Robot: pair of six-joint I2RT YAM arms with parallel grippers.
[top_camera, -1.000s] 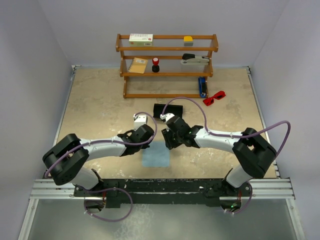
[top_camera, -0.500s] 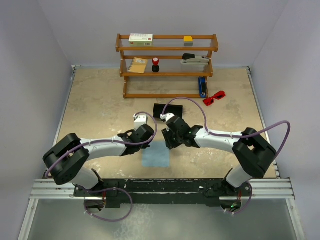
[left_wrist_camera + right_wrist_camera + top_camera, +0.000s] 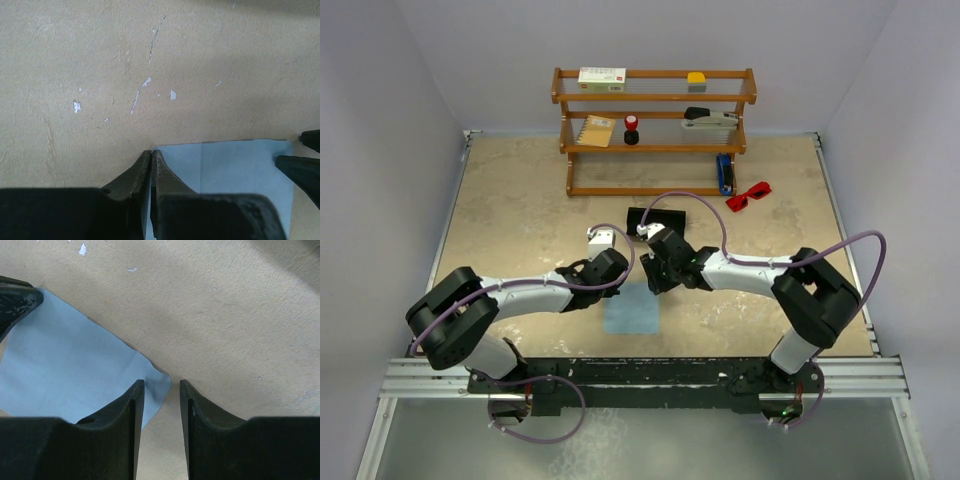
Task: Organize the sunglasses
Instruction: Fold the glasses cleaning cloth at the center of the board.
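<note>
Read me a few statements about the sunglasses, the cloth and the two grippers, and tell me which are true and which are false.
1. The red sunglasses lie on the table, just right of the wooden shelf. True.
2. The right gripper is clamped on the sunglasses. False: it is open, with a corner of the blue cloth between its fingers.
3. The left gripper is closed at a corner of the blue cloth. True.
4. The blue cloth sits on the shelf. False: it lies on the table, between the two grippers.
</note>
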